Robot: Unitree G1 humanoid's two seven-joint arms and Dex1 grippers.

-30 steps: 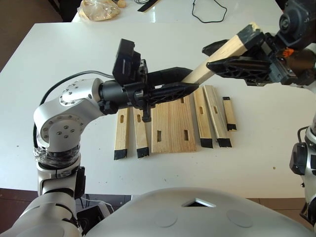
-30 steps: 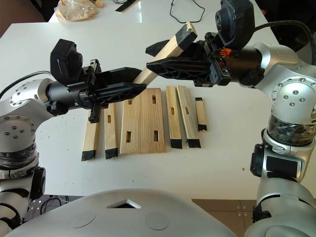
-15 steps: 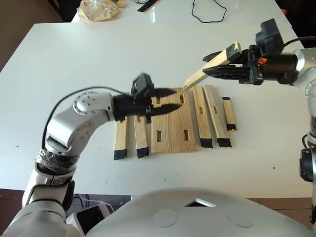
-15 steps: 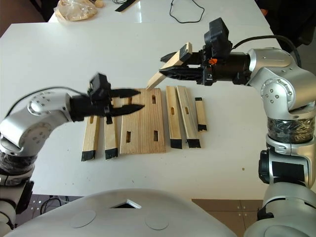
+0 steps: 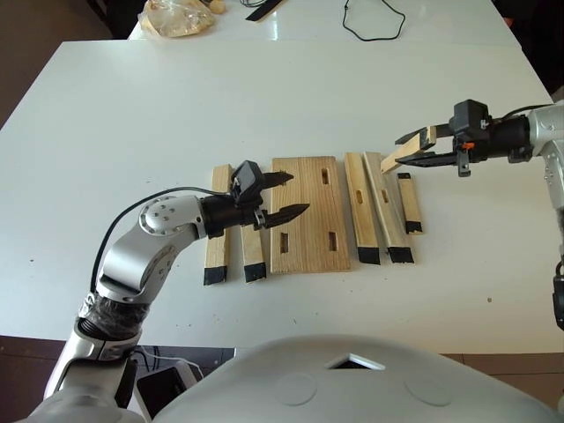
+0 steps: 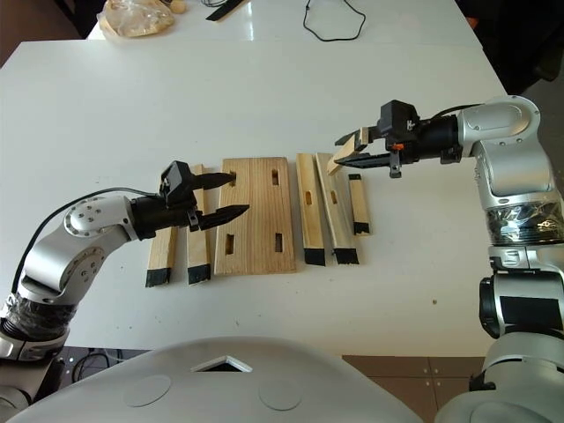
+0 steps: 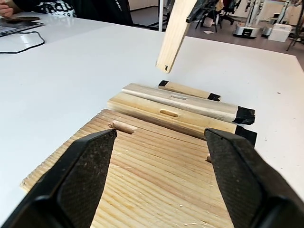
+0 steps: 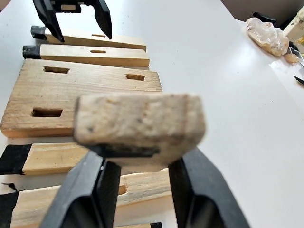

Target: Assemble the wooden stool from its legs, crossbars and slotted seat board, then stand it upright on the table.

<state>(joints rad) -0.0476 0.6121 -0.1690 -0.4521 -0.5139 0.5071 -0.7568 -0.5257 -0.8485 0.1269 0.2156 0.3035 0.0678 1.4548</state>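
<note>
The slotted seat board [image 5: 308, 220] lies flat mid-table, with two legs [image 5: 218, 225] to its left. Two more legs [image 5: 359, 207] and a short crossbar [image 5: 408, 201] lie to its right. My left gripper [image 5: 291, 194] is open, low over the board's left edge; its wrist view shows the board [image 7: 152, 175] and one of its slots between the spread fingers [image 7: 80, 180]. My right gripper [image 5: 412, 150] is shut on a wooden crossbar [image 6: 345, 152], held tilted above the far ends of the right-hand legs. The crossbar's cut end [image 8: 140, 123] faces the right wrist camera.
A clear plastic bag [image 5: 176, 16] and a black cable [image 5: 374, 18] lie on the table behind. The white table [image 5: 132, 115] has free room to the left, at the back and along the front edge.
My left gripper left the held crossbar's lower end and dropped down to the seat board. My right gripper carried the crossbar right and down, over the right-hand legs.
</note>
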